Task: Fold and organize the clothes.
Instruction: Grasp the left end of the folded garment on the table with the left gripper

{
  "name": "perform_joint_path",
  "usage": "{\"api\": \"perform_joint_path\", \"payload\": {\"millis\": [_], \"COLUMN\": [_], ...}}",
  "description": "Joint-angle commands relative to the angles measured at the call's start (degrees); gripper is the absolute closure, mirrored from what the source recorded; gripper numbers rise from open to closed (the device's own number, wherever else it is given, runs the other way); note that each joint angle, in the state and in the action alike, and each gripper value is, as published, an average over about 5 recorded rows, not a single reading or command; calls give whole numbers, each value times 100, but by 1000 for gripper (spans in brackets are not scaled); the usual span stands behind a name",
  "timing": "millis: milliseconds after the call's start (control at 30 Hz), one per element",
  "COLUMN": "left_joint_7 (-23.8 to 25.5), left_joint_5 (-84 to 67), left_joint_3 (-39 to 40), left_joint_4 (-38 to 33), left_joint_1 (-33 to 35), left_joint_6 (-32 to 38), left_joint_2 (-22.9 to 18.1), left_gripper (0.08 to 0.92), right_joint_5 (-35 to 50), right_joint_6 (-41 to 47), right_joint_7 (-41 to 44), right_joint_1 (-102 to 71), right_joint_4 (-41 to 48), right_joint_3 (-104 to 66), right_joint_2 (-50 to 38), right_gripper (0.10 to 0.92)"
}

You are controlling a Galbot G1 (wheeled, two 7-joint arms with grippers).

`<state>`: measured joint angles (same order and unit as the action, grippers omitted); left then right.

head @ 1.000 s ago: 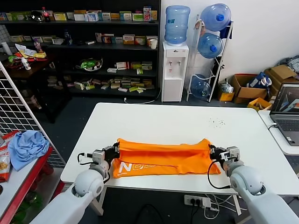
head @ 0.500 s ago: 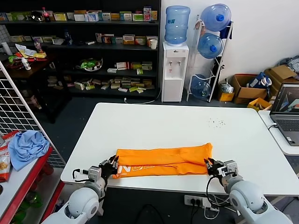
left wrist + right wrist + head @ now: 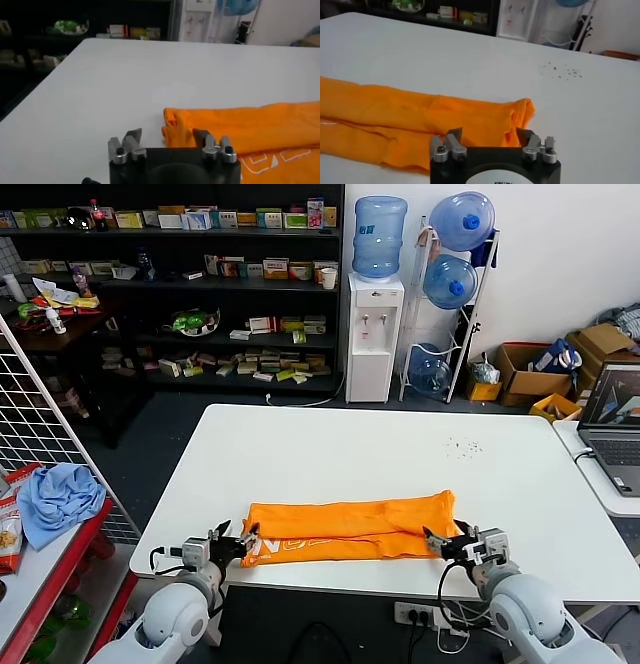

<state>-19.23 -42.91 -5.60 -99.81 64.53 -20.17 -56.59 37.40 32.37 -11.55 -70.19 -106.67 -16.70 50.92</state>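
Lying folded, T-shirt (image 3: 345,530) — left pincer (image 3: 243,539) open; right pincer (image 3: 435,541) open.

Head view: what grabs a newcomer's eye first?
The bright orange T-shirt, folded into a long band near the front edge of the white table. The left gripper and right gripper sit open at its two ends, holding nothing.

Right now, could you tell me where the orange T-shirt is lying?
In the head view, the folded orange T-shirt lies along the white table's near edge, between the open left gripper and the open right gripper.
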Motion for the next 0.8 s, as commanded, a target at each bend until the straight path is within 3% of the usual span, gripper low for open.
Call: {"api": "perform_joint_path", "payload": {"millis": [33,167,800], "left_joint_7": [-25,4,203], "left_joint_5": [-728,-724,-502], "left_joint_3": [-88,-62,-42], "left_joint_4": [232,266,122], "left_joint_1": [-21,-33,-26], "left_joint_6": [-196,-220,-93], "left_joint_2": [-126,-134,-165], "left_gripper": [213,229,774], "right_joint_5": [37,61,-31], "right_joint_6": [14,5,-13], "right_joint_7": [-19,-22,-53], "right_joint_1": [-57,-93,-185], "right_joint_4": [-73,-87,-168], "right_joint_3": [1,-31,-28], "right_joint_2": [15,49,171], "right_gripper": [212,203,203]}}
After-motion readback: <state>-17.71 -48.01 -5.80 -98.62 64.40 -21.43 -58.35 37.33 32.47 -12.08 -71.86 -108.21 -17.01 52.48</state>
